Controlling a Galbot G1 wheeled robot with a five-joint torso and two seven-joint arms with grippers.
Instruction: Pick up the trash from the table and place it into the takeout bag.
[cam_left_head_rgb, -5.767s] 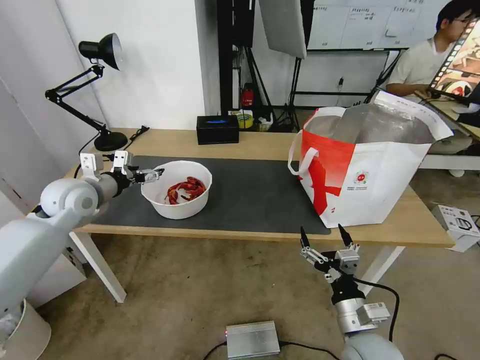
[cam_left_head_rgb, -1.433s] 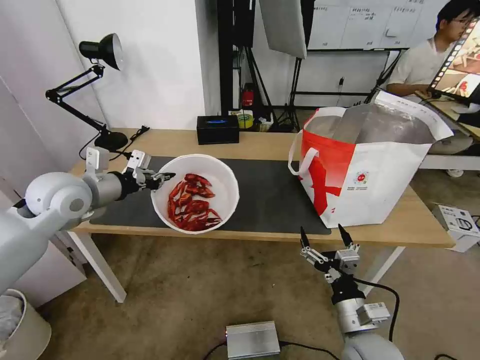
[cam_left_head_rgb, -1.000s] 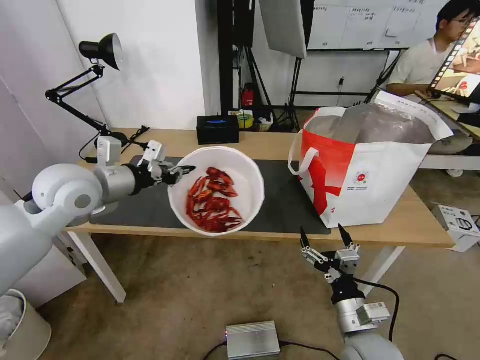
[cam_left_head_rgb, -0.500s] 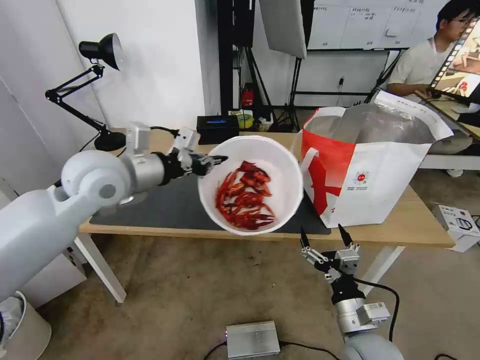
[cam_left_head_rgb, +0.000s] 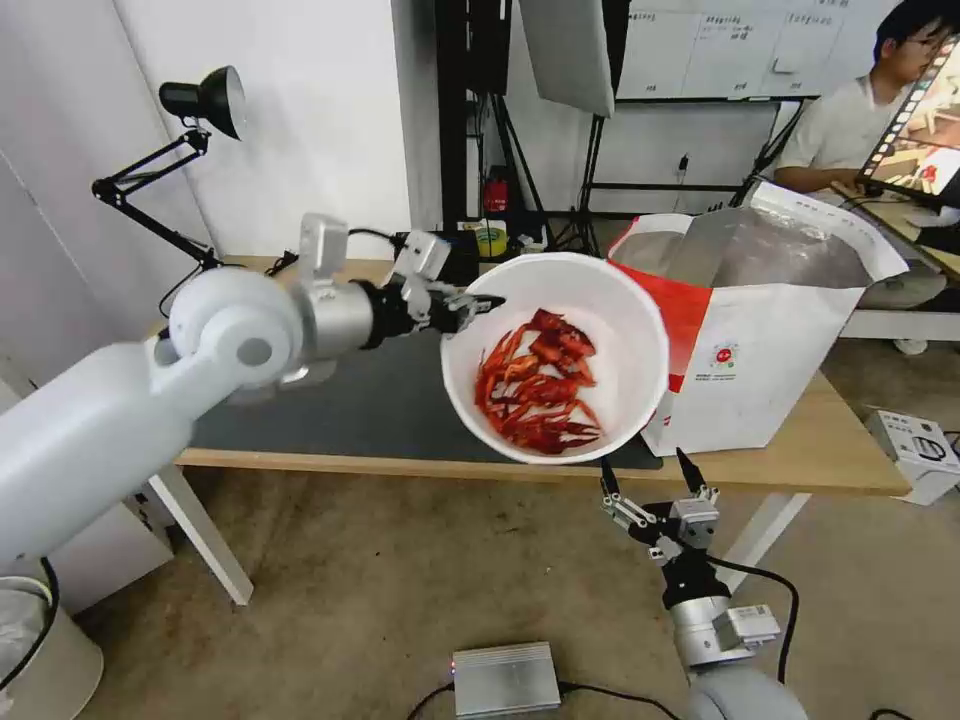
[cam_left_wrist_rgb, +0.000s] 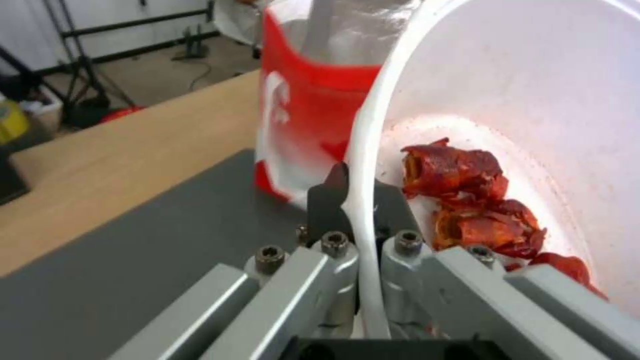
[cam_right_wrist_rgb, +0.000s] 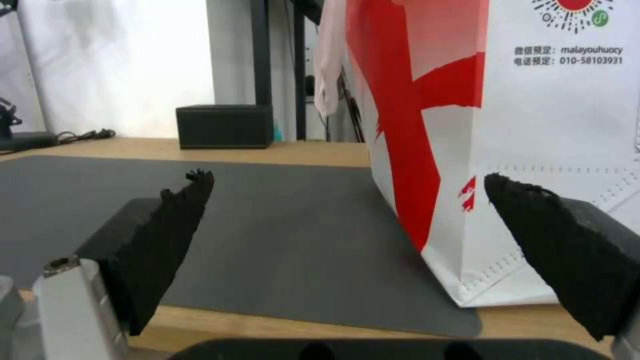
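My left gripper (cam_left_head_rgb: 472, 304) is shut on the far-left rim of the trash, a white round bowl (cam_left_head_rgb: 610, 330) with red crayfish shells (cam_left_head_rgb: 535, 385). The bowl hangs in the air above the table (cam_left_head_rgb: 830, 455), tilted with its opening toward me, and overlaps the left side of the takeout bag (cam_left_head_rgb: 770, 330). In the left wrist view the fingers (cam_left_wrist_rgb: 331, 192) pinch the bowl's wall (cam_left_wrist_rgb: 533, 90), with the red-and-white takeout bag (cam_left_wrist_rgb: 300, 110) just beyond. My right gripper (cam_left_head_rgb: 648, 474) stands open below the table's front edge, pointing at the takeout bag (cam_right_wrist_rgb: 553, 125).
A dark grey mat (cam_left_head_rgb: 400, 400) covers the middle of the table. A black tissue box (cam_right_wrist_rgb: 223, 126) sits at the back edge and a black desk lamp (cam_left_head_rgb: 200, 100) at the back left. A silver box (cam_left_head_rgb: 505, 678) and a white box (cam_left_head_rgb: 915, 450) lie on the floor.
My left arm has lifted the bowl off the mat and carried it up and to the right, up against the bag, tilting it toward me. The right arm has not moved.
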